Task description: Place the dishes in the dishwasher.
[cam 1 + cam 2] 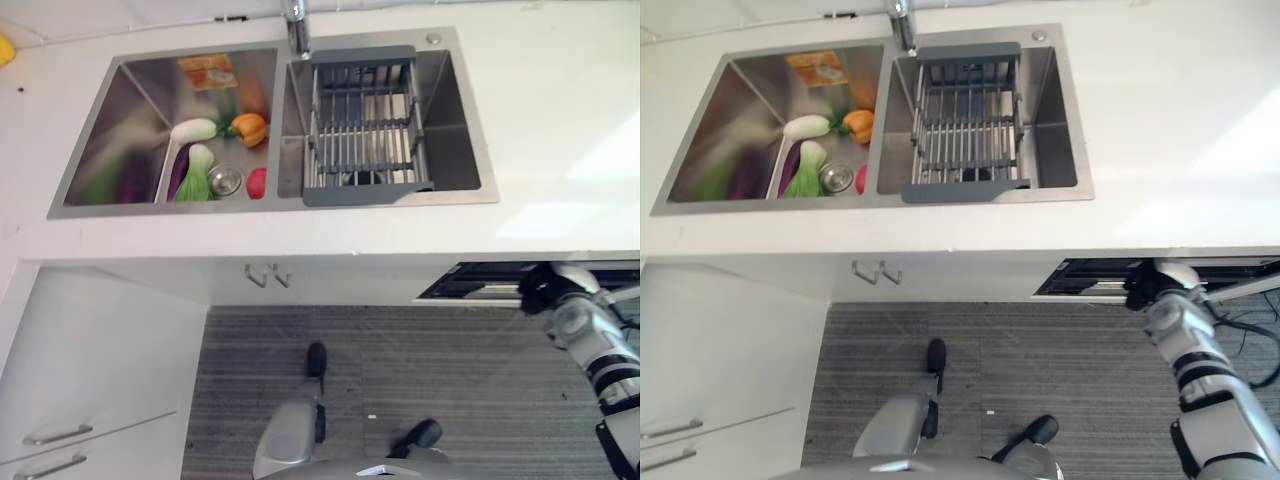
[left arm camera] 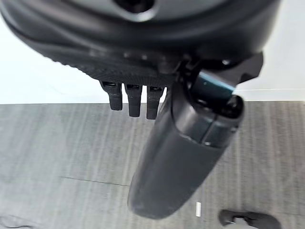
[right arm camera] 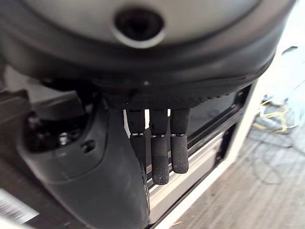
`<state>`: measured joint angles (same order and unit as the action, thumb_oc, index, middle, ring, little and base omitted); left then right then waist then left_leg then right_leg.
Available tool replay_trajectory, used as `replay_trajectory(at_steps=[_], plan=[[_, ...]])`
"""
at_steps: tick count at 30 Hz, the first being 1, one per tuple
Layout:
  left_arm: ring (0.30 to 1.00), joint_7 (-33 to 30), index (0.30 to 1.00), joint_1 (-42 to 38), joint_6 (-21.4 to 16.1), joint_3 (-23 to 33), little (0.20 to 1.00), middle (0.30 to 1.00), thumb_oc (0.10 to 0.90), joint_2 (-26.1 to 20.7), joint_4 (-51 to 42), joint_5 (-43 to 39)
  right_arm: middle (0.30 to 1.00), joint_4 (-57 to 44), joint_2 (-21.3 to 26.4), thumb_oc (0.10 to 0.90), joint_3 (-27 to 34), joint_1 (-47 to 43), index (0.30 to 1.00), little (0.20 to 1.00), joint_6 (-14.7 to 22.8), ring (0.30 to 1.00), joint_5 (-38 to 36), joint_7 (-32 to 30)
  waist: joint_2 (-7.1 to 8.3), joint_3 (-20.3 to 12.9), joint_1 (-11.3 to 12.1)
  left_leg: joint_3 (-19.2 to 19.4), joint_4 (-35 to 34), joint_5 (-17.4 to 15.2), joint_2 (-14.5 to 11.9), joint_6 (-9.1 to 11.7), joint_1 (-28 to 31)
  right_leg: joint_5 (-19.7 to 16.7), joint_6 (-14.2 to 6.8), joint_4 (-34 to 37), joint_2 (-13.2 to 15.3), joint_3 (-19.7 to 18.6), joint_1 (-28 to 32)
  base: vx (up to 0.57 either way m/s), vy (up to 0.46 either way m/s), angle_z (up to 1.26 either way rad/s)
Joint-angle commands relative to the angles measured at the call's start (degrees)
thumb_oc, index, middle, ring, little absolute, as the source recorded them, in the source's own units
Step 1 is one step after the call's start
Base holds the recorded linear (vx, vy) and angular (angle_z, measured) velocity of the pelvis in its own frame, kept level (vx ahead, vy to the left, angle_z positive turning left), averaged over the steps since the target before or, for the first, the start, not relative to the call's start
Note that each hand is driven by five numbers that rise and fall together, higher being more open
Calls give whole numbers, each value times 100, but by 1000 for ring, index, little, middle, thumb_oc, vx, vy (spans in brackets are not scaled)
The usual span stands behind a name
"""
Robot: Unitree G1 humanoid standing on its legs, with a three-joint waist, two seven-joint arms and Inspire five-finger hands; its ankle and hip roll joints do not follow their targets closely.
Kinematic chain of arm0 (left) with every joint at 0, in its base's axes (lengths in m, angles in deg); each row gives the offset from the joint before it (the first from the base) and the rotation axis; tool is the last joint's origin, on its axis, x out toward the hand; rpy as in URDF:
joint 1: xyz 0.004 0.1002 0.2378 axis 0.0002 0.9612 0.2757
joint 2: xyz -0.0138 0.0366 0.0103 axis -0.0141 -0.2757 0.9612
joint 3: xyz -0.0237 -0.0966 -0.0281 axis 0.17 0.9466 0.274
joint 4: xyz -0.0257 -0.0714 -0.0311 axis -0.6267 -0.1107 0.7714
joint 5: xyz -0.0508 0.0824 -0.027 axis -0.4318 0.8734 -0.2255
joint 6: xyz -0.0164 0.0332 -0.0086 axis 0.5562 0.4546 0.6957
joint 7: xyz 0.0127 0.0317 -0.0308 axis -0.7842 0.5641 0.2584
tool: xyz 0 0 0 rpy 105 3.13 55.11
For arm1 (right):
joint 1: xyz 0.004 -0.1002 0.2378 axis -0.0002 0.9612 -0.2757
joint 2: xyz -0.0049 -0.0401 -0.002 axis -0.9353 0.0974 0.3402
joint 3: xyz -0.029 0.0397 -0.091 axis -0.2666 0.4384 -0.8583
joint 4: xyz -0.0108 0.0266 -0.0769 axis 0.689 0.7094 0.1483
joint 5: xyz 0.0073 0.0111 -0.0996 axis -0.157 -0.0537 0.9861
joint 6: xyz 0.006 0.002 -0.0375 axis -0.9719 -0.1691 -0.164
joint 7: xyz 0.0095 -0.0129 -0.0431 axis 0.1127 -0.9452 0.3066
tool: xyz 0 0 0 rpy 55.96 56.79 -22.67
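The dishwasher [image 1: 478,283] shows as a dark slot under the white counter at the right, its front pulled out a little. My right hand [image 1: 540,290] is at that slot's edge. In the right wrist view its fingers [image 3: 161,155] hang straight beside a silver strip of the dishwasher [image 3: 209,148] and hold nothing. My left hand [image 2: 181,157] hangs over the striped grey floor with relaxed fingers and nothing in it. A grey dish rack [image 1: 365,130] spans the right basin of the steel sink [image 1: 280,205]; I see no dishes on it.
The left basin holds toy vegetables: an orange pepper [image 1: 249,128], green leaves [image 1: 198,175] and a red piece [image 1: 257,183]. White cupboard fronts with metal handles [image 1: 58,435] stand at the lower left. Two door handles sit under the counter edge.
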<state>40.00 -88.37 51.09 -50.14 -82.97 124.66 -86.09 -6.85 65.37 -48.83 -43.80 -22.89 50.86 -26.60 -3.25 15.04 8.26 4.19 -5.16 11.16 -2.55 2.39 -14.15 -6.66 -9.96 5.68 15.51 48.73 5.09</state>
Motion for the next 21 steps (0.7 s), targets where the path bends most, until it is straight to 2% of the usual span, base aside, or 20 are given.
replay_trajectory(at_steps=[1,2,4,5,6,7,9,10,11,12,13,14,15,16,19,21], plan=[[900,7,900,-237,-27,-622,900,900,800,-174,44,-84,900,-1305,-14,800,-170,-703,900,900,929,900,340,-211,278,-544,323,-55,54,-489,-500,670,227,569,-432,-860,859,-556,375,114,153,3],[900,25,900,-240,-46,-691,900,900,800,-85,36,-100,900,-1265,-197,800,-81,-390,900,900,916,900,318,-167,320,-561,206,-12,58,-555,-485,611,347,562,-424,-1023,908,-658,358,129,203,3],[900,112,900,-295,-148,-845,900,900,800,209,-180,-186,900,-767,-694,800,187,614,900,900,891,900,172,-54,387,-646,-238,95,50,-740,-377,416,743,321,-423,-1648,1042,-1021,296,184,278,6],[900,112,900,-269,-148,-866,900,900,800,198,-189,-191,900,-770,-703,800,200,651,900,900,900,900,177,-60,406,-658,-217,106,50,-748,-361,406,756,334,-428,-1683,1072,-1039,286,166,234,30],[900,139,900,-273,-176,-907,900,900,800,261,-277,-227,900,-532,-842,800,251,897,900,900,881,900,110,3,414,-680,-336,102,44,-792,-300,324,866,216,-423,-1955,1115,-1152,253,104,178,41],[900,182,900,-273,-200,-951,900,900,800,330,-336,-278,900,-231,-965,800,293,1151,900,900,874,900,59,55,442,-699,-452,110,36,-834,-186,205,1002,14,-452,-2369,1196,-1419,137,164,268,41],[900,265,900,-375,-153,-954,900,900,800,433,-314,-439,900,209,-1213,800,372,1504,900,900,809,900,-30,188,434,-689,-704,85,16,-822,-33,-49,1243,-213,-334,-3098,1130,-2262,-296,118,283,33],[900,329,900,-414,-120,-945,900,900,800,507,-202,-492,900,639,-1451,800,476,1821,900,900,758,900,-247,300,363,-671,-920,-55,16,-875,-33,-131,1435,8,-225,-3628,609,-3261,-701,66,172,28],[900,329,900,-415,-121,-946,900,900,800,508,-202,-492,900,640,-1450,800,477,1821,900,900,758,900,-248,300,354,-684,-907,-45,16,-870,-44,-130,1419,-4,-219,-3621,596,-3271,-722,146,32,41],[900,369,900,-520,-106,-961,900,900,800,579,-71,-582,900,1045,-1705,800,660,2093,900,900,740,900,-669,293,289,-641,-1107,-191,16,-842,-82,-110,1539,777,10,-3418,-84,-3915,-931,73,-35,36],[900,369,900,-522,-107,-962,900,900,800,579,-70,-582,900,1048,-1704,800,661,2090,900,900,742,900,-670,292,277,-644,-1106,-192,16,-838,-97,-106,1531,761,16,-3397,-101,-3908,-929,121,-127,31],[900,386,900,-563,-91,-995,900,900,800,621,101,-548,900,1473,-1933,800,842,2255,900,900,720,900,-1189,345,298,-695,-1212,-273,95,-878,-28,-61,1546,1032,95,-2410,-375,-4085,-771,48,-94,18],[900,386,900,-562,-93,-996,900,900,800,619,103,-549,900,1475,-1934,800,841,2256,900,900,722,900,-1192,345,293,-680,-1221,-283,94,-885,-37,-57,1567,1025,98,-2376,-385,-4068,-727,127,-210,24],[900,542,900,-455,-103,-1018,900,900,800,632,212,-492,900,1909,-2087,800,796,2403,900,900,629,900,-1316,536,365,-778,-1309,-257,197,-1021,20,-25,1659,1003,140,-1408,-626,-4348,-539,75,-155,31],[900,545,900,-472,-70,-877,900,900,800,628,276,-524,900,2339,-2197,800,707,2461,900,900,571,900,-1199,646,453,-885,-1243,-158,475,-1214,43,43,1718,952,96,-1022,-558,-4179,-209,57,-188,28],[900,574,900,-448,-65,-846,900,900,800,643,217,-605,900,2571,-2230,800,633,2489,900,900,498,900,-1099,778,443,-899,-1214,-93,772,-1207,-10,205,1628,929,168,-741,-619,-4081,-44,2,-217,20]])
